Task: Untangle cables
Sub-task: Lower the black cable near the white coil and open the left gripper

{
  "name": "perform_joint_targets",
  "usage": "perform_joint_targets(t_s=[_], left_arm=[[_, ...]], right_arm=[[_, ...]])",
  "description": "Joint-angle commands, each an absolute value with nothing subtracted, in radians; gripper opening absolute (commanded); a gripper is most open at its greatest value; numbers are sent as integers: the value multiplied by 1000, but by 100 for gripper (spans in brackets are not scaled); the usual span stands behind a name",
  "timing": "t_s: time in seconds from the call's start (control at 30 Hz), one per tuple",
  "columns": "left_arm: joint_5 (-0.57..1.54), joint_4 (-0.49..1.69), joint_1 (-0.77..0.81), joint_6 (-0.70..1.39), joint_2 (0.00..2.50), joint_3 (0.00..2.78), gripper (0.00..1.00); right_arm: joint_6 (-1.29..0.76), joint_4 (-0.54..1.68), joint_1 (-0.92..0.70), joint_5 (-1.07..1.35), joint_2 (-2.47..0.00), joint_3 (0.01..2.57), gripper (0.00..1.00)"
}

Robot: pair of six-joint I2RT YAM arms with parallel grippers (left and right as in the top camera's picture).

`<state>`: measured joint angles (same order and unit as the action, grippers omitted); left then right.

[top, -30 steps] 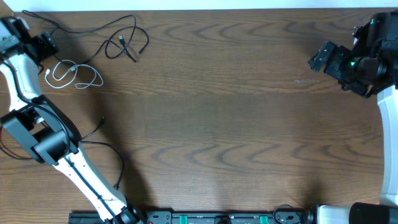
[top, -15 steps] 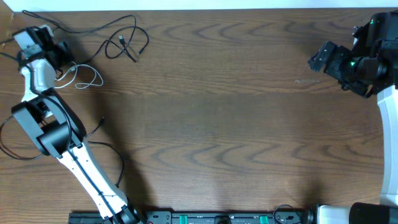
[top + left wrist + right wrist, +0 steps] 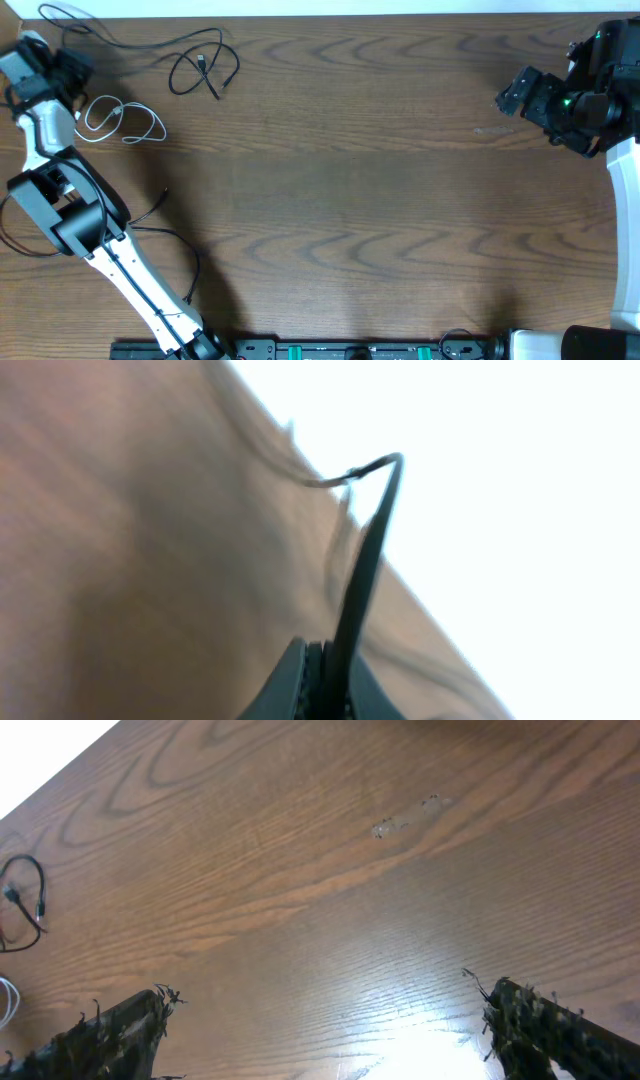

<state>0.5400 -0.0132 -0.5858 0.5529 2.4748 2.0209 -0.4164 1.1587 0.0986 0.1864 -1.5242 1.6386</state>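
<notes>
- My left jaws [image 3: 320,675] are pinching shut on a black cable [image 3: 365,550]. The cord is rising straight out from between the tips, then bending sharply away over the far edge of the desk [image 3: 380,200].
- I am judging this to be the separating step: I am drawing the black cord up and away from the rest.
- The white cable [image 3: 122,115] is lying in loose loops on the desk just beside my left jaws, on the near side. From overhead it is looking apart from the black cord, not crossing it.
- Further to the right of my left jaws, the black cord is trailing into a slack loop with small plug ends [image 3: 202,62] inside it.
- For the next move I am thinking of pulling gently, so the loop opens without tightening into a knot or dragging the white one along.
- My right jaws [image 3: 327,992] are standing wide apart and holding nothing, hovering well away from every cable; only bare desk is lying between them.
- Counting: I am seeing one white cable. Of black cables I am making out one for certain; whether the loop is a second cord, I cannot tell.
</notes>
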Motion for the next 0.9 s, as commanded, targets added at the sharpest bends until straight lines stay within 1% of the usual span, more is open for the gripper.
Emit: perform_joint_targets(t_s=[0.0, 0.07, 0.2, 0.27, 0.33, 0.37, 0.4, 0.43, 0.47, 0.5, 0.53, 0.6, 0.63, 0.87], left_arm=[[690, -119, -587, 959, 2471, 2048, 7], [692, -244, -581, 1087, 2471, 2048, 7], [675, -483, -577, 1204, 2471, 2048, 7], [640, -509, -577, 1206, 2471, 2048, 8], [593, -424, -577, 1161, 2471, 2048, 16], [586, -377, -577, 1117, 2471, 2048, 22], [587, -328, -576, 1043, 2471, 2048, 34], [586, -271, -572, 958, 2471, 2048, 52], [586, -222, -570, 871, 2471, 2048, 72], [586, -174, -566, 768, 2471, 2048, 87], [586, -132, -564, 679, 2471, 2048, 95], [586, -67, -564, 558, 2471, 2048, 95], [586, -47, -566, 534, 2471, 2048, 95], [586, 43, -604, 528, 2426, 2048, 96]], right_arm=[[-406, 1160, 103, 183, -1525, 1640, 99], [-406, 1160, 103, 183, -1525, 1640, 99], [-406, 1160, 103, 183, -1525, 1640, 99], [-406, 1160, 103, 183, -1525, 1640, 99], [-406, 1160, 103, 183, -1525, 1640, 99], [-406, 1160, 103, 183, -1525, 1640, 99], [-406, 1160, 103, 183, -1525, 1640, 99], [-406, 1160, 103, 183, -1525, 1640, 99], [-406, 1160, 103, 183, -1525, 1640, 99], [-406, 1160, 103, 183, -1525, 1640, 99], [-406, 1160, 103, 183, -1525, 1640, 99], [-406, 1160, 103, 183, -1525, 1640, 99], [-406, 1160, 103, 183, -1525, 1640, 99], [-406, 1160, 103, 183, -1525, 1640, 99]])
